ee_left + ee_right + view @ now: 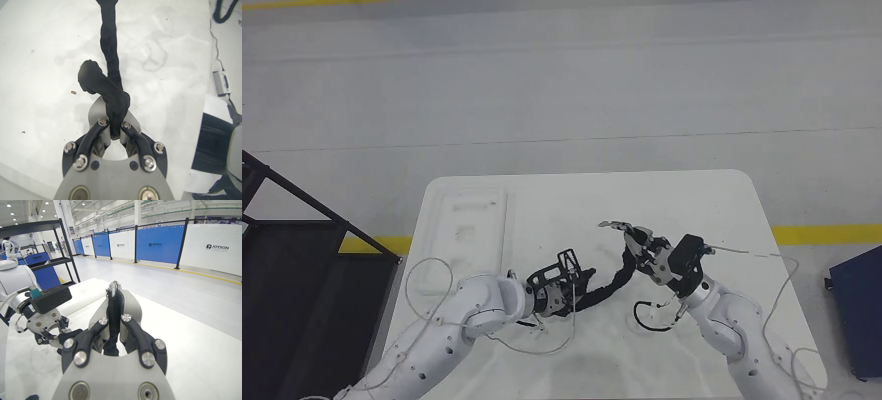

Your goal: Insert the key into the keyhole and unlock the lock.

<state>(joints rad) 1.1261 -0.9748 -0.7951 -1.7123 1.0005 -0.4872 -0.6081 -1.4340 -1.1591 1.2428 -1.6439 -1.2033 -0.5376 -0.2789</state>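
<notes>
Black sleeved lock [110,56] sits pinched tight in both left gripper [114,113] and right gripper [115,306]; being soft, it could slip or twist and wreck alignment.

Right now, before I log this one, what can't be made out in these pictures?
Keyhole: right wrist view, the black fabric sleeve and the right end effector cover all but a metal ring.
Key: top view, the thin pale piece beyond that end effector is too small to name.
Sleeve's contents: left wrist view, fabric hides them at the left end effector.
</notes>
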